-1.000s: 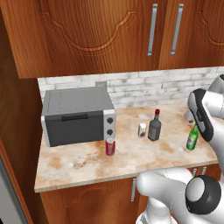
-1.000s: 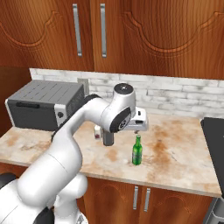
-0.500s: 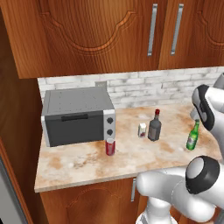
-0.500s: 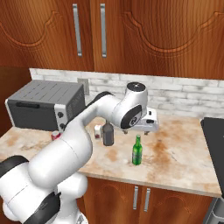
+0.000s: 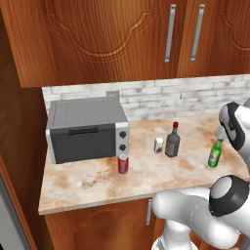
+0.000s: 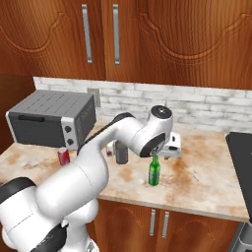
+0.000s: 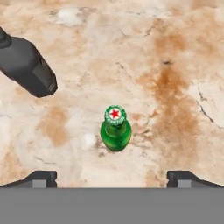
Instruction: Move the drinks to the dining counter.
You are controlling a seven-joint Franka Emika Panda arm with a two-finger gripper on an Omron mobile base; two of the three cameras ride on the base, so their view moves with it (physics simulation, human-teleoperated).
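Observation:
Seen from straight above in the hand view, the slim green bottle (image 7: 116, 129) stands upright on the marbled counter (image 7: 175, 65). My gripper (image 7: 113, 179) hangs over it, open, its two fingertips (image 7: 41, 178) spread wide on either side and below the bottle in that view, touching nothing. The squat dark-grey bottle (image 5: 172, 141) with a red cap stands left of the green bottle (image 5: 214, 154). A tiny white carton (image 5: 158, 145) is beside the dark bottle. The red can (image 5: 123, 164) stands in front of the oven. The dining counter is out of view.
A grey toaster oven (image 5: 88, 128) takes up the counter's left end. A white-tile backsplash (image 5: 161, 97) and wood wall cabinets (image 5: 146, 34) rise behind. My white arm (image 6: 128, 138) arches over to the green bottle (image 6: 121, 153). A dark appliance edge (image 6: 242, 157) sits at far right.
The arm has swung to the right, away from the dark bottle, until the hand came over the green bottle. The jaws stayed open. None of the drinks has moved.

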